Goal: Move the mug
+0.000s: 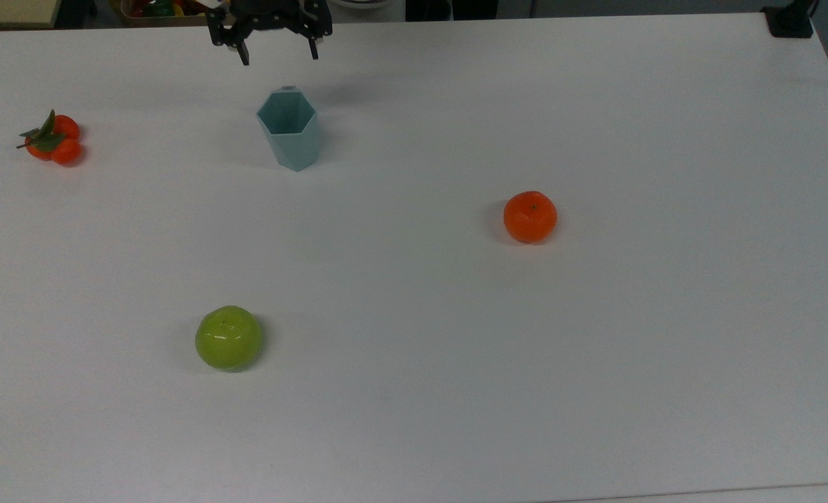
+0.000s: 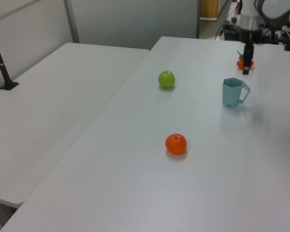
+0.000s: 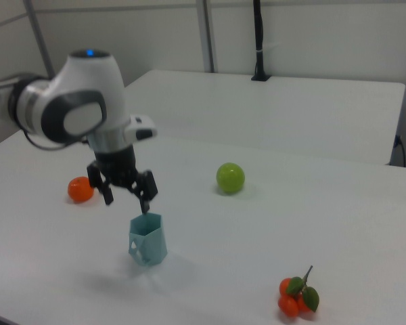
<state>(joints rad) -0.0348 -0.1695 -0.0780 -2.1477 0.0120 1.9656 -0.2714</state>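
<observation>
So the mug [image 1: 288,128] is the anchor here: pale teal, six-sided, standing upright on the white table [image 1: 595,363] with its open mouth showing and a little handle tab at the far rim. Straight beyond it, near the table's far edge, hangs the black gripper [image 1: 277,54], fingers spread wide with nothing between them, clearly apart from the mug. Well off to the mug's left in the top view sits a small cluster of red-orange fruit with green leaves [image 1: 52,138]. Nearer the camera and slightly left of the mug is a green apple [image 1: 228,337]. To the mug's right, a bit closer to the camera, there's an orange [image 1: 529,216].
</observation>
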